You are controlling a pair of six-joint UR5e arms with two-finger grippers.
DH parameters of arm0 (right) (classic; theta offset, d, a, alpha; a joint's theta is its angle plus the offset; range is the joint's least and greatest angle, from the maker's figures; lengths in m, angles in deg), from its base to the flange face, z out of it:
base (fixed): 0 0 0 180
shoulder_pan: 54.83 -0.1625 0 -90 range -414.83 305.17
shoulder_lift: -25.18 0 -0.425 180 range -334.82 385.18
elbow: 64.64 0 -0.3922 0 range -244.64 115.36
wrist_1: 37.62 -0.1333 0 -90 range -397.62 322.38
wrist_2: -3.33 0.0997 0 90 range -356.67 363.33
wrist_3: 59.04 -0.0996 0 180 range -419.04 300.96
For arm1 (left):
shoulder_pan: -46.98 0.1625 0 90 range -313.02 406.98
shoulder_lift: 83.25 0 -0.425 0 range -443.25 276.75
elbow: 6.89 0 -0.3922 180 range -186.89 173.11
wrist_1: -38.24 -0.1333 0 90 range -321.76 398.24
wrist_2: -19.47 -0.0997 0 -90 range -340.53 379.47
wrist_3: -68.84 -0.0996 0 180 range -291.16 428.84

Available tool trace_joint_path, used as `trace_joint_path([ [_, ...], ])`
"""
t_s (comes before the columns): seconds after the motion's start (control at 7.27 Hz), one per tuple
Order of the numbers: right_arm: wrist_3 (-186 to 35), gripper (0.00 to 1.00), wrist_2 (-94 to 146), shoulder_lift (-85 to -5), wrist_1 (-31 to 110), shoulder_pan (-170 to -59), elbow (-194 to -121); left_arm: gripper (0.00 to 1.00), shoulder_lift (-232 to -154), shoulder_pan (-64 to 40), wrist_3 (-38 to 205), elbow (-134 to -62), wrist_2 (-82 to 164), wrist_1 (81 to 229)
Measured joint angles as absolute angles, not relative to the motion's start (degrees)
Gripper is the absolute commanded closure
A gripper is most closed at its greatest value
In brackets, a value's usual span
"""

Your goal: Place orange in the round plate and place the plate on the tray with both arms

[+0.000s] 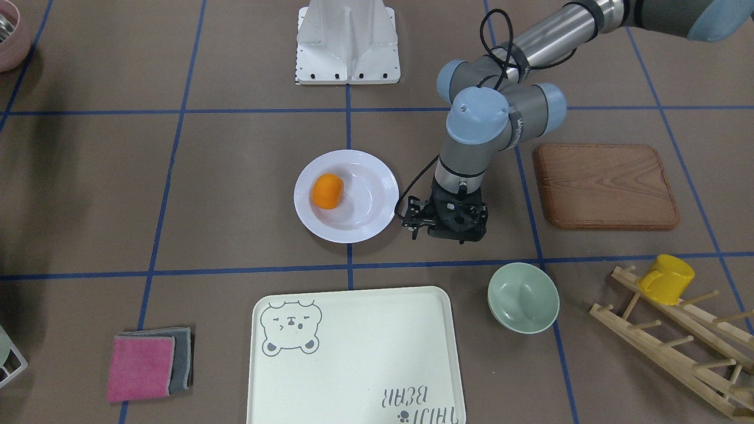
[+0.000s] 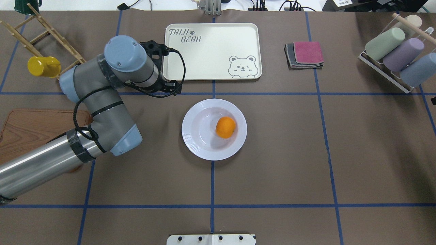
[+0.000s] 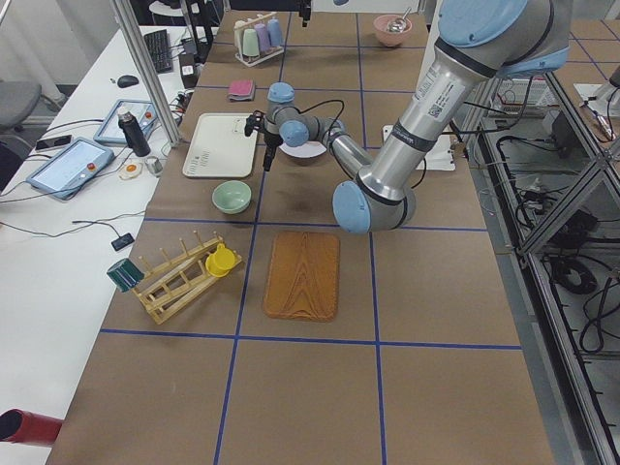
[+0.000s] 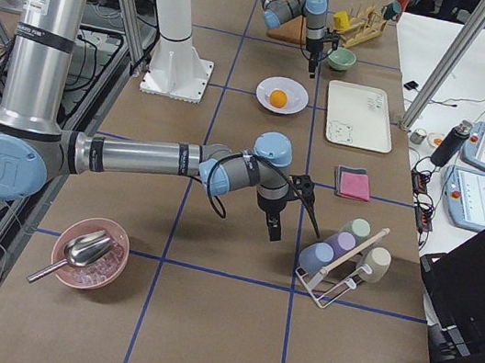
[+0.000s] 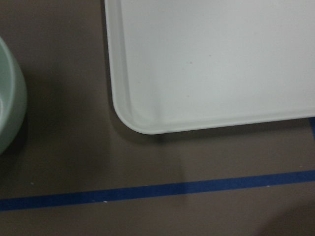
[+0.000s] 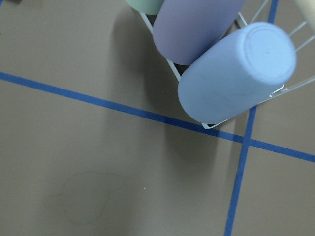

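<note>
The brown surface [image 2: 272, 153] is marked off in blue tape squares. The left arm [image 2: 102, 112] reaches out over it towards the middle. The right arm [image 4: 134, 159] lies low and far off to the right, by a wire rack of pastel cups [image 2: 395, 54].

The cream tray [image 2: 211, 47] lies flat at the far edge from the robot, with nothing on it. A wooden board [image 1: 607, 185] lies on the robot's left.

The white plate [image 2: 201, 131] sits on the surface at the centre, on the robot's side of the tray and apart from it. A green bowl [image 1: 523, 296] stands just beside the tray's left corner.

The left end effector [image 1: 450, 224] points down over the surface, near the plate's left edge and not touching it. Its wrist view shows only the tray corner and the bowl's side, but its fingers are wide open.

The right end effector [image 4: 290, 219] is wide open too.

The orange [image 2: 225, 127] rests inside the plate, in the right part of its well.
</note>
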State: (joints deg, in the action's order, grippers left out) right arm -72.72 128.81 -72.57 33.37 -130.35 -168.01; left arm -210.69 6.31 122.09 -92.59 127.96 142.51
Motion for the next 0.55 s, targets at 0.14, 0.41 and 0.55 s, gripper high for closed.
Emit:
trace_joint_path([
  [0.14, -72.8, 0.00, 128.9, -73.6, 33.6, -131.6, -167.8, 0.01, -208.8, 4.9, 119.9, -96.2, 130.6, 139.9],
  [0.41, -72.7, 0.00, 128.8, -74.9, 33.9, -133.7, -166.5, 0.01, -203.8, 1.6, 116.1, -108.8, 133.3, 130.3],
  [0.55, -72.4, 0.00, 128.9, -74.8, 34.0, -134.1, -165.1, 0.01, -201.6, -2.2, 109.6, -114.6, 135.8, 122.8],
])
